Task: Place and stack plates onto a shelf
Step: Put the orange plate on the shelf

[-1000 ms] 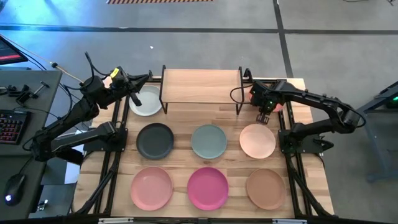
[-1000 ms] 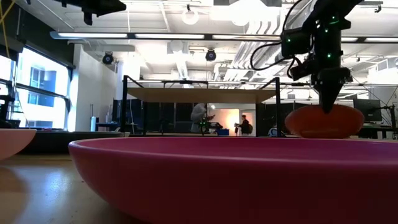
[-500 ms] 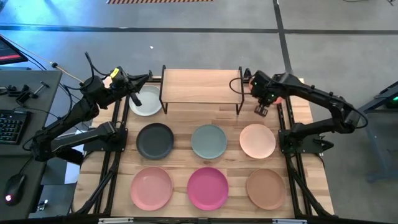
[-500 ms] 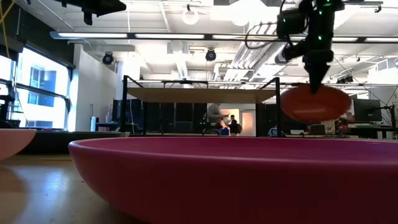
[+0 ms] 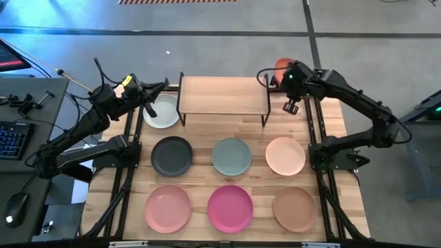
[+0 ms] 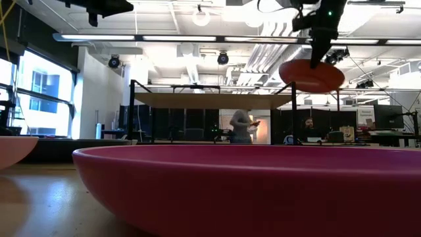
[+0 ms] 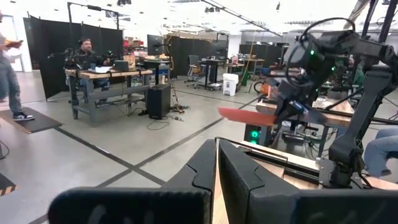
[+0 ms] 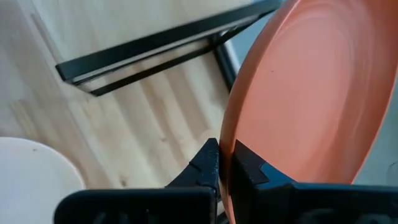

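Note:
My right gripper (image 5: pixel 289 73) is shut on the terracotta plate (image 6: pixel 311 74) and holds it in the air by the right end of the shelf (image 5: pixel 222 93), above the level of its top (image 6: pixel 214 100). In the high view the arm hides most of this plate (image 5: pixel 281 64). My left gripper (image 5: pixel 153 91) waits, shut and empty, beside the white-grey plate (image 5: pixel 163 111) at the shelf's left end. The charcoal (image 5: pixel 172 156), sage green (image 5: pixel 231 156), cream-peach (image 5: pixel 285 156), light pink (image 5: pixel 168 208), magenta (image 5: pixel 230 208) and tan (image 5: pixel 294 208) plates lie flat on the table. My right gripper pinches the terracotta plate's rim (image 8: pixel 225 146) between its two fingers (image 6: pixel 318 52), which come from above and point down. The plate is lifted clear of the table and hangs below the fingers, close to level.
The shelf's wood top carries nothing, and its black legs (image 5: pixel 264 117) stand on the table's far part. The magenta plate (image 6: pixel 243 191) fills the front of the low view. A desk with a keyboard (image 5: pixel 10 138) stands left of the table. People are in the room behind.
My right gripper has risen with the terracotta plate from the table's far right corner and has moved toward the far edge and the shelf. The plate, which was held low over the table, now hangs clear above the level of the shelf top.

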`<state>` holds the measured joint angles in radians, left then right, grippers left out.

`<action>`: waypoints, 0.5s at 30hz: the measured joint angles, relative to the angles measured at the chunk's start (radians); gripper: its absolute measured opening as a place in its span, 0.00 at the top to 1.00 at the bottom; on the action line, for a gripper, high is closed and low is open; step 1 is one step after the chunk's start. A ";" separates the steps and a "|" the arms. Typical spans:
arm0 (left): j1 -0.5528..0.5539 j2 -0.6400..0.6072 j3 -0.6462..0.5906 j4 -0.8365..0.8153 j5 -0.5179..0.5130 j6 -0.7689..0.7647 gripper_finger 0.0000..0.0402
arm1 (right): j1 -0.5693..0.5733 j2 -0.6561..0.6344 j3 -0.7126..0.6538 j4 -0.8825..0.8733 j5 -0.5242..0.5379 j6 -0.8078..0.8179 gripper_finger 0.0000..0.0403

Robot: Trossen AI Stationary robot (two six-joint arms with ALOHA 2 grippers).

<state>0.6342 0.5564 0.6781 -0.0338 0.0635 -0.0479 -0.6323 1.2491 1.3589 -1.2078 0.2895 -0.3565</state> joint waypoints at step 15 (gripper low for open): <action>0.000 0.000 0.000 0.000 0.000 0.000 0.98 | 0.044 0.003 0.062 0.146 -0.005 -0.228 1.00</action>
<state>0.6342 0.5565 0.6781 -0.0338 0.0635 -0.0479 -0.5884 1.2523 1.4212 -1.0617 0.2841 -0.5847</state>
